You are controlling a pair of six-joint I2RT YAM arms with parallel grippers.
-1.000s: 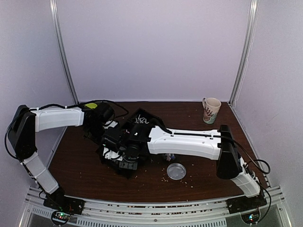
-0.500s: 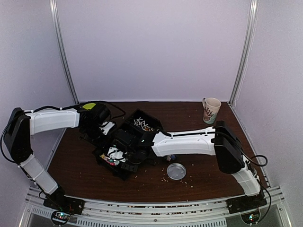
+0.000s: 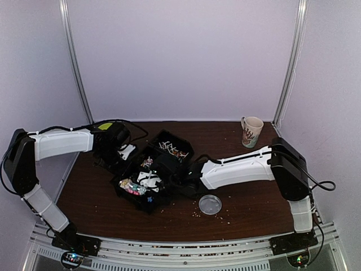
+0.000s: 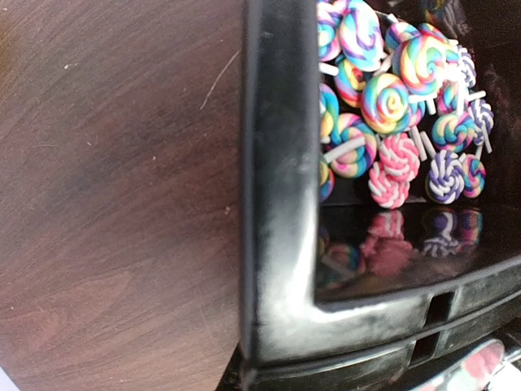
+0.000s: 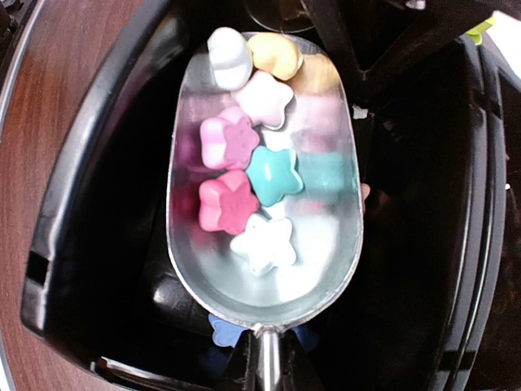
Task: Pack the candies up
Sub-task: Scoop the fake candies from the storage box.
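My left pincer sat pressed together at the left side of the black tray; whether it pinched the rim, couldn't tell. Change: within the last second my right arm dipped and swivelled above the tray, so its compartments showed from above again. My read: 1 scoop load was lifted but not yet dumped, packing partway. Tray was glossy hard plastic with a squared rim and mirror-like floor. 1 compartment held swirl lollipops, rope-twist pastel discs on white sticks. The scoop was shiny metal, rounded shovel shape, carrying about 7 candies, mostly matte stars in pink, teal, white, over a black compartment. My right pincer pinched its thin handle. Further right: clear round dish, ceramic mug, well apart on the wood-grain table.
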